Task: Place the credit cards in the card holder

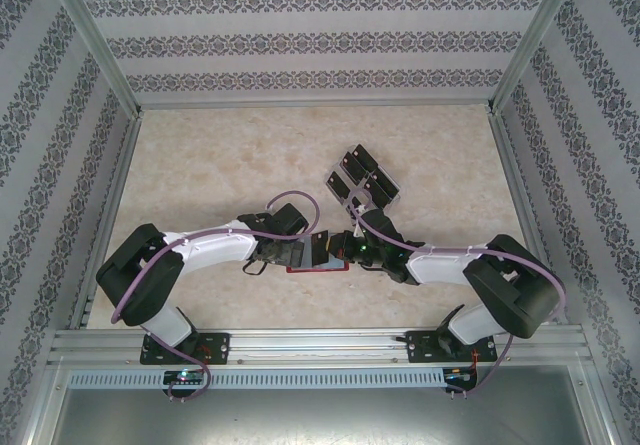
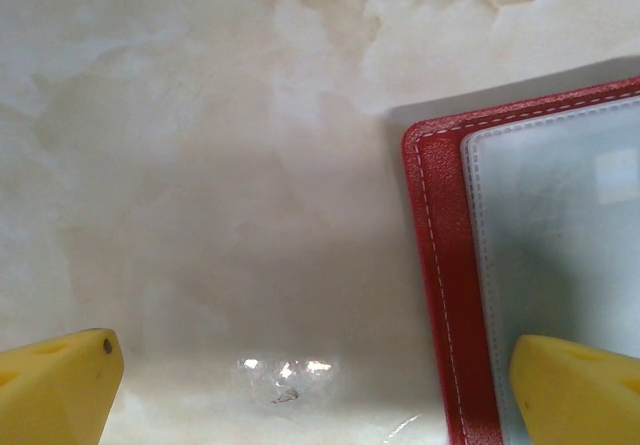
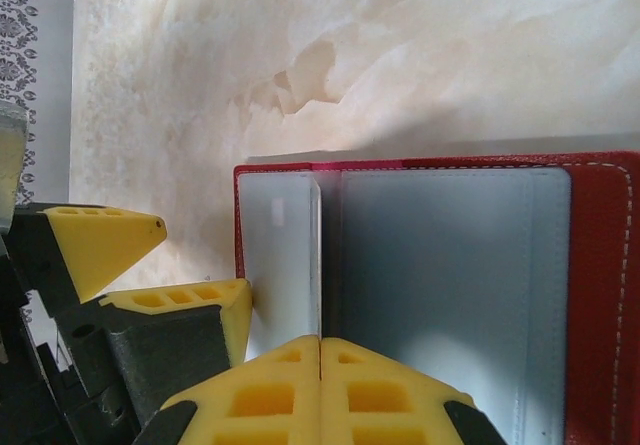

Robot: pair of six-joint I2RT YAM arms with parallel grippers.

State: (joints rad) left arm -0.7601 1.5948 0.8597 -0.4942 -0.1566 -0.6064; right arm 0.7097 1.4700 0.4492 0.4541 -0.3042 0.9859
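— What did your left wrist camera tell you?
— Your left gripper [image 2: 315, 390] stood wide open. Its right finger [image 2: 575, 385] hung over the card holder [image 2: 440, 265], whose red corner lay just right of the gap.
— And your right wrist camera?
— Your right gripper [image 3: 320, 370] was pressed shut, its tips over the holder's grey-blue pocket [image 3: 440, 295].
— The top camera?
— It gave you one credit card at that gripper's tips, and the others beyond it and apart from the holder.

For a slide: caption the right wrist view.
Shut right gripper holds a credit card on edge over the open red card holder; open left gripper at its edge.
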